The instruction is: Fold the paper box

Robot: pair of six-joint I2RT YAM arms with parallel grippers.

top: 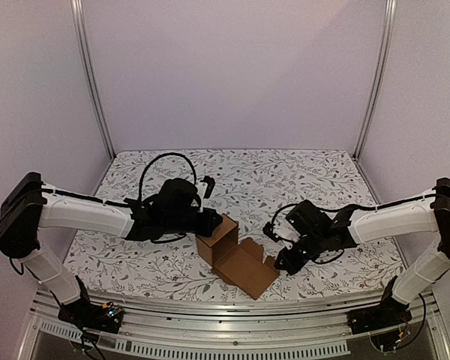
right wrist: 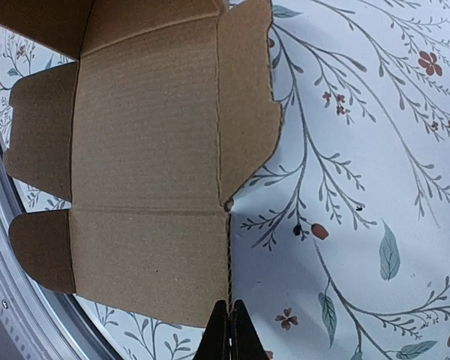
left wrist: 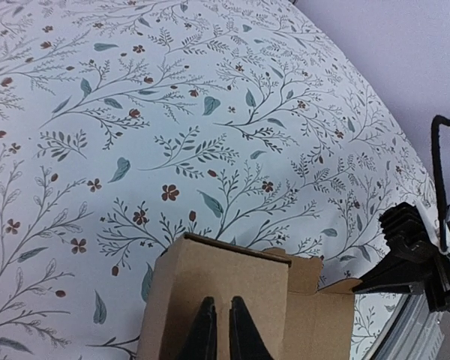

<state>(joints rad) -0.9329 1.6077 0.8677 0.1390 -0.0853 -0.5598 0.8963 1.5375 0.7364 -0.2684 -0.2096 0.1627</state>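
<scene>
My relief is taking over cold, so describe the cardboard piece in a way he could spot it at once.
On the floral-print table, look near the front edge, between the left gripper and right gripper. The paper box sits there half formed: one squarish part upright, the rest flat with rounded tabs. It is the only plain brown thing on the pattern.

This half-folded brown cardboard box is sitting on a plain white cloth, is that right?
Not quite: the cloth is not plain. The top external view shows the tablecloth printed all over with leafy twigs and small flowers on a pale ground. The rest holds: the brown paper box is half-folded and sits on that cloth.
</scene>
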